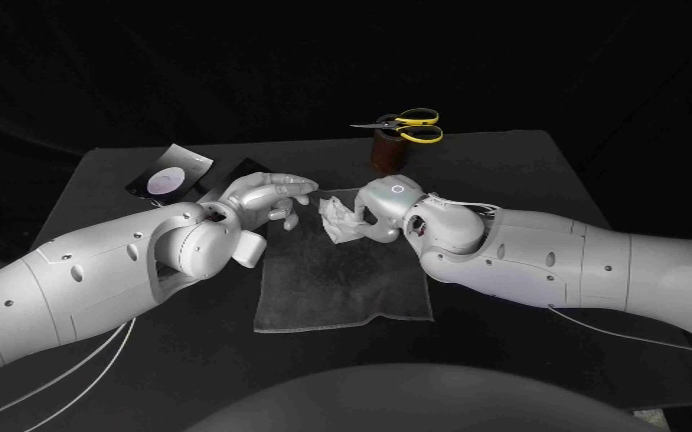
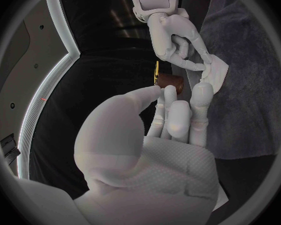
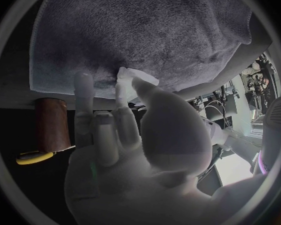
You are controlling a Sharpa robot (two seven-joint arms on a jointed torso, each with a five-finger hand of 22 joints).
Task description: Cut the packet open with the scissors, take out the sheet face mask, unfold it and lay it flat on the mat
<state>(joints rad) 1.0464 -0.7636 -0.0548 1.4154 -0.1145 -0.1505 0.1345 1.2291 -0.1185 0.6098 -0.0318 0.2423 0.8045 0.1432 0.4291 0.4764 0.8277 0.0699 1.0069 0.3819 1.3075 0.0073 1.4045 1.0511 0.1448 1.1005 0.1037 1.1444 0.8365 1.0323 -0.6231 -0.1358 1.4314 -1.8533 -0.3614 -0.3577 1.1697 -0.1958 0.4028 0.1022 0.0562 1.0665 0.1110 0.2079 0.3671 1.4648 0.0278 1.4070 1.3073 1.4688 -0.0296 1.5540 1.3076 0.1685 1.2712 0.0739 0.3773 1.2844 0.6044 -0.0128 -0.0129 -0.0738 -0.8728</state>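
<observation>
My right hand (image 1: 387, 206) pinches the white, still folded sheet face mask (image 1: 340, 218) between thumb and finger over the far edge of the grey mat (image 1: 346, 287). The right wrist view shows the mask (image 3: 138, 77) at the fingertips of that hand (image 3: 125, 135), above the mat (image 3: 147, 30). My left hand (image 1: 268, 197) hovers just left of the mask with fingers extended and nothing in it. In the left wrist view its fingertips (image 2: 202, 91) reach close to the mask (image 2: 215, 72) held by the right hand (image 2: 173, 35). The dark packet (image 1: 170, 180) lies at the back left.
Yellow-handled scissors (image 1: 404, 125) lie across the top of a brown holder (image 1: 387, 155) behind the mat; the holder (image 3: 52, 122) is also in the right wrist view. Both white forearms cross the table's front half on either side of the mat.
</observation>
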